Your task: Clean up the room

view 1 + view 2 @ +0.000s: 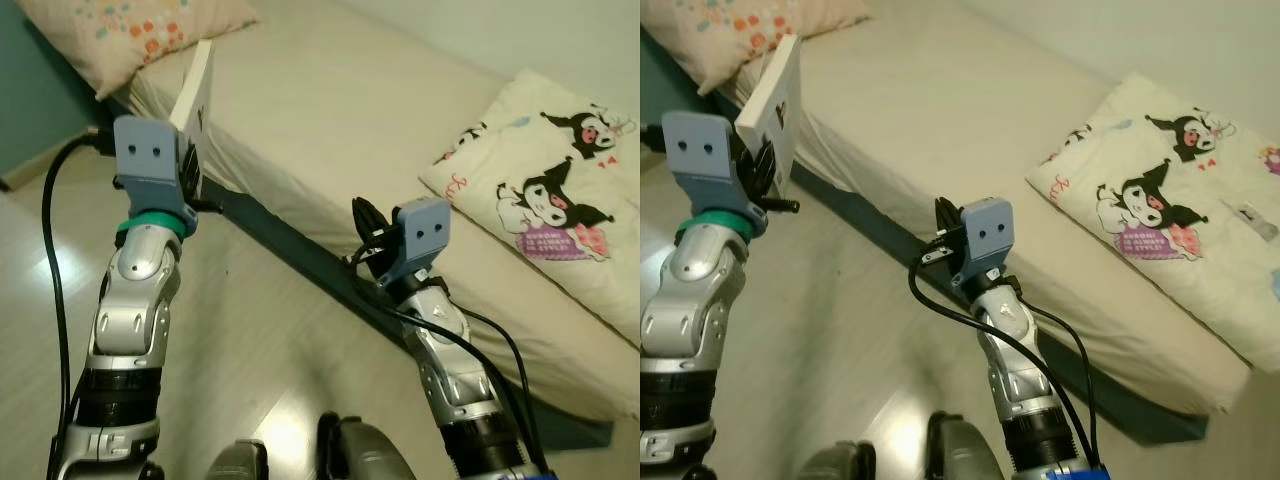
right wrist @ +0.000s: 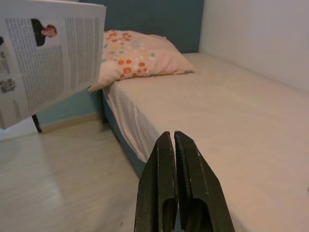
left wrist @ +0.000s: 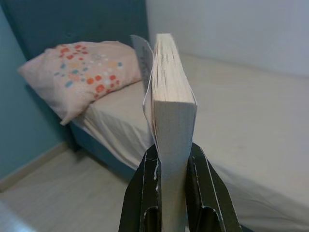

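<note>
The left end effector (image 3: 174, 169) is clamped on a book (image 3: 169, 106), which stands upright with its page edges up, raised above the floor just beside the bed (image 1: 330, 110) edge near the spotted pillow (image 1: 130, 30). The right end effector (image 2: 176, 164) has its fingers pressed together and empty, held over the floor (image 1: 260, 330) by the bed's side. A cartoon-print pillow (image 1: 550, 190) lies farther along the mattress.

One book (image 3: 169, 96), two pillows, one dotted (image 1: 130, 35), one cartoon-printed (image 1: 550, 200), one bed (image 1: 340, 110), possibly more beyond view
</note>
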Controlling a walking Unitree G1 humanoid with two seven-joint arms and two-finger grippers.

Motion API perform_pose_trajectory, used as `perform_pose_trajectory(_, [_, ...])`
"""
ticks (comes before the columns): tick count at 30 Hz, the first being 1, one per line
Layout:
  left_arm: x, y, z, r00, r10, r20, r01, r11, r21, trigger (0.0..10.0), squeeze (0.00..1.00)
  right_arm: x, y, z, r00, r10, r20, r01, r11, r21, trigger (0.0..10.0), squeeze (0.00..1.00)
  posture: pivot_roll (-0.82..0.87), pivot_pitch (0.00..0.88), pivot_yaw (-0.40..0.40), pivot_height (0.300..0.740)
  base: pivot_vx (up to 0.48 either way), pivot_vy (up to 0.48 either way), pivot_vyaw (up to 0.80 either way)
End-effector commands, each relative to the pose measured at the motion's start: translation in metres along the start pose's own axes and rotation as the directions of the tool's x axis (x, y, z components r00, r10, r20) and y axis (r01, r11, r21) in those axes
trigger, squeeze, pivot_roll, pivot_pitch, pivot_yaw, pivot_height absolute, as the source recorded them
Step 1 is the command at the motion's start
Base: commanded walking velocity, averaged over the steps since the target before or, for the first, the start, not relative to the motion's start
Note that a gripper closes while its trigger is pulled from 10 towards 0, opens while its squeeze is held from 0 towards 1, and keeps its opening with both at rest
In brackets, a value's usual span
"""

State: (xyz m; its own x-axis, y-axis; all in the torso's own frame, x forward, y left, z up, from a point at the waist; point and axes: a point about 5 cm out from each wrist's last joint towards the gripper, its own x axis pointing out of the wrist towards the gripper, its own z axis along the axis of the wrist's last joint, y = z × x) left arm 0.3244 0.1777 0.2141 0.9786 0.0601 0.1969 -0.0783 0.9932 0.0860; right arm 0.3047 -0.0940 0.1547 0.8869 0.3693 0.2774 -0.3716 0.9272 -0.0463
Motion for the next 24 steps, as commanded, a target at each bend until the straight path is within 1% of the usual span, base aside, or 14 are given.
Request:
perform_pose_trajectory(1, [-0.001,-0.002,0.003,1.000,0.004,0.024,-0.004,1.000,0.009,10.0,0.00,-0.003,-0.001,-0.004,1.000,0.000,-0.018,0.001,1.000,0.008,10.0,0.00,-0.05,0.101,0.004,0.740,0.405,0.000,0.00])
perform_pose_trajectory(3, [-0.001,0.000,0.001,1.000,0.021,0.018,-0.022,1.000,0.017,10.0,0.00,-0.003,-0.001,-0.003,1.000,0.003,-0.016,-0.003,1.000,0.009,10.0,0.00,-0.05,0.101,0.004,0.740,0.405,0.000,0.00])
perform_pose_trajectory(8, [0.001,0.009,-0.001,0.996,0.084,0.005,-0.084,0.996,0.036,10.0,0.00,-0.002,-0.001,-0.003,1.000,0.010,-0.015,-0.010,1.000,0.012,10.0,0.00,-0.05,0.099,0.004,0.740,0.392,0.000,0.74])
perform_pose_trajectory(13, [0.001,0.010,-0.001,0.996,0.089,0.005,-0.089,0.995,0.036,10.0,0.00,-0.002,-0.001,-0.003,1.000,0.010,-0.014,-0.010,1.000,0.013,10.0,0.00,-0.05,0.099,0.006,0.740,0.380,0.000,0.77])
perform_pose_trajectory(17, [0.001,0.010,-0.002,0.995,0.099,0.004,-0.099,0.994,0.041,10.0,0.00,-0.002,0.000,-0.003,1.000,0.012,-0.014,-0.011,1.000,0.017,10.0,0.00,-0.05,0.099,0.006,0.740,0.382,0.000,0.47])
perform_pose_trajectory(24, [0.001,0.010,-0.002,0.994,0.108,0.002,-0.108,0.993,0.046,10.0,0.00,-0.002,0.000,-0.003,1.000,0.019,-0.010,-0.018,0.999,0.034,10.0,0.00,-0.05,0.099,0.006,0.740,0.382,0.000,0.00])
